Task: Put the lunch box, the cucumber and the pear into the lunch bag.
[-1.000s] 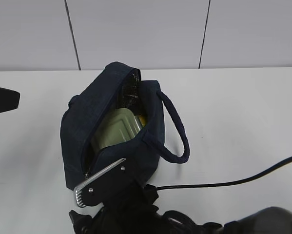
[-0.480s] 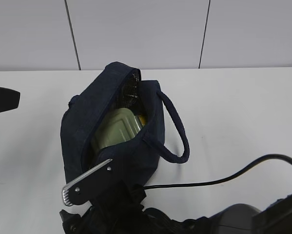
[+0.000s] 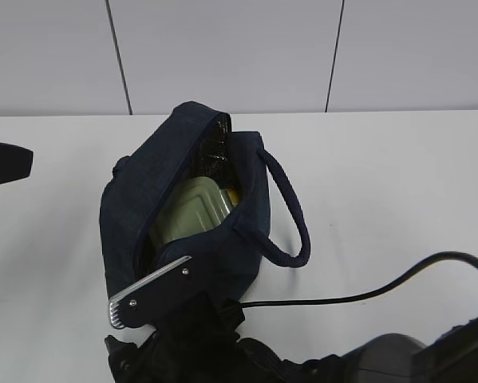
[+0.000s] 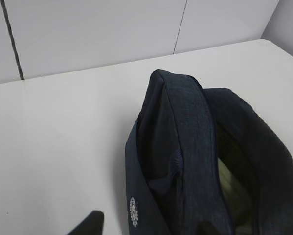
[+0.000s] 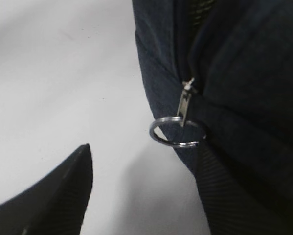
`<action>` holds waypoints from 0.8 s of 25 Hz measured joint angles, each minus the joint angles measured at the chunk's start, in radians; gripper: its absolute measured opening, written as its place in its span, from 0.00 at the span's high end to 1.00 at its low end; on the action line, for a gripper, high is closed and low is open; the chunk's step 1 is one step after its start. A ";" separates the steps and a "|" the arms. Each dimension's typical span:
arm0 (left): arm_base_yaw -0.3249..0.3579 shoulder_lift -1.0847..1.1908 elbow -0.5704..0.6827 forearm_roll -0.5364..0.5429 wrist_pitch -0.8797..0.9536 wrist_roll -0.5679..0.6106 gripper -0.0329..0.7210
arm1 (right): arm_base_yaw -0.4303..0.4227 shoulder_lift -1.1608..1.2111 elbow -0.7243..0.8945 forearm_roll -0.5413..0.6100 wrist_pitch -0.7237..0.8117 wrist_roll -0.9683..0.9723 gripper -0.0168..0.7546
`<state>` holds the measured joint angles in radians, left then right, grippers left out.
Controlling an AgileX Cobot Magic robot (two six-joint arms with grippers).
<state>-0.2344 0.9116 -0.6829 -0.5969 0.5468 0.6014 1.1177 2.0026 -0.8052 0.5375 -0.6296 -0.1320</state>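
You see the large dark navy fabric lunch bag (image 3: 183, 215) lying on the white desk (image 3: 398, 183), unzipped along the top, its looped strap handle (image 3: 290, 211) curving off the bag's right side onto the desk.

Inside the opening sits the small rectangular lunch box with a pale sage-green lid (image 3: 192, 211), tilted, lying against the left wall of the bag. Just right of it a sliver of yellow (image 3: 233, 193) shows; you cannot tell from this alone whether it is the pear. The cucumber cannot be made out. Silver foil lining (image 3: 213, 152) glints at the far end of the opening.

Right gripper (image 3: 155, 295): at the near end of the bag; one metal-faced finger (image 3: 147, 293) lies across the bag's near edge. In the right wrist view, the metal ring pull (image 5: 178, 132) hangs from the zipper slider beside the bag's end, with one dark finger (image 5: 53, 196) well apart from it to the left. The fingers stand spread, grasping nothing.

Left gripper: only a dark finger tip (image 4: 90, 223) shows at the bottom of the left wrist view, beside the bag's outer wall and apart from it. The fingers are parted, holding nothing. A black cable (image 3: 358, 295) trails over the desk on the right.
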 joint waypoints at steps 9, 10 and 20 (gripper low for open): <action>0.000 0.000 0.000 -0.001 0.000 0.000 0.50 | 0.000 0.000 -0.008 0.009 -0.040 -0.020 0.31; 0.000 0.000 0.000 -0.001 0.000 0.000 0.50 | 0.000 0.000 -0.010 0.009 -0.040 -0.021 0.31; 0.000 0.000 0.000 -0.001 0.000 0.000 0.50 | 0.000 0.000 -0.012 0.113 -0.013 -0.111 0.39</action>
<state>-0.2344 0.9116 -0.6829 -0.5981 0.5468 0.6014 1.1177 2.0026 -0.8172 0.6508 -0.6429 -0.2431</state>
